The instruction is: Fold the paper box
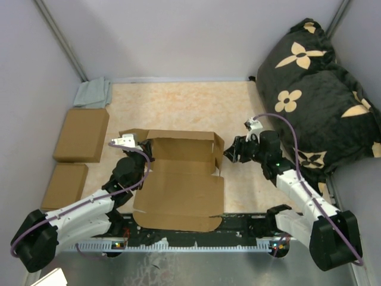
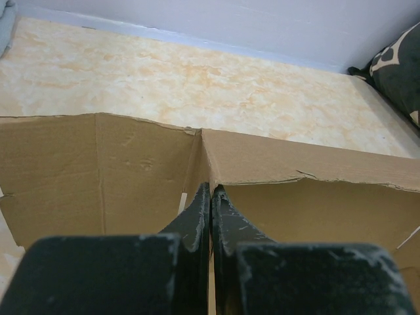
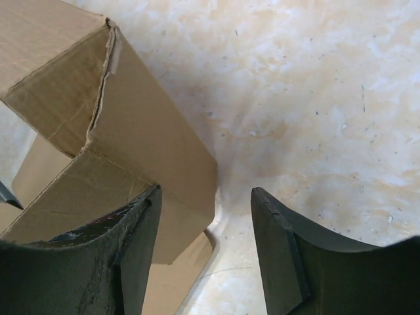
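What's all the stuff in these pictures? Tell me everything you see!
box: 1, brown, middle of table, half folded
ready boxes: 2, brown, left side, one behind the other
cloth: 1, grey-blue, far left corner
pillow: 1, black with tan flowers, right side
table: 1, pale orange, marbled, under everything
cables: 2, purple, along the arms
arms: 2, white and black, near edge
left fingers: 2, black, shut at the box's left wall
right fingers: 2, black, open, beside the box's right end
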`<state>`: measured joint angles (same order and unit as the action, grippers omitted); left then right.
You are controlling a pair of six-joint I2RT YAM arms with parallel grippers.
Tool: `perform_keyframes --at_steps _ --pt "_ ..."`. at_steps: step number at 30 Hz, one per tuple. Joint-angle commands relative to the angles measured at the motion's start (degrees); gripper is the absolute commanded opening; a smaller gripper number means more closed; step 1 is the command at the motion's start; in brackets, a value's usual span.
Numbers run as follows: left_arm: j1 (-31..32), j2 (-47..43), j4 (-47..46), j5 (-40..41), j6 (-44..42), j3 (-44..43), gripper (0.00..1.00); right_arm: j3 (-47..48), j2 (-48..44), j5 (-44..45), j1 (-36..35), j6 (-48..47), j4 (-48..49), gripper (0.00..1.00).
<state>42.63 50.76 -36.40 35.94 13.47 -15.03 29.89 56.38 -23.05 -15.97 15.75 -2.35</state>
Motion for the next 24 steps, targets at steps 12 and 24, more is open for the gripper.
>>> perform_keyframes --at_steps 12,24 --pt "0.4 -2.2 5.7 -0.7 1.4 -1.4 0.0 -2.4 -0.4 -0.3 -8.2 -1.1 11.3 0.61" --pt "0.7 -3.7 6.8 -2.8 1.9 0.0 0.0 -4.0 -2.5 1.4 -11.2 -1.0 16.5 0.71"
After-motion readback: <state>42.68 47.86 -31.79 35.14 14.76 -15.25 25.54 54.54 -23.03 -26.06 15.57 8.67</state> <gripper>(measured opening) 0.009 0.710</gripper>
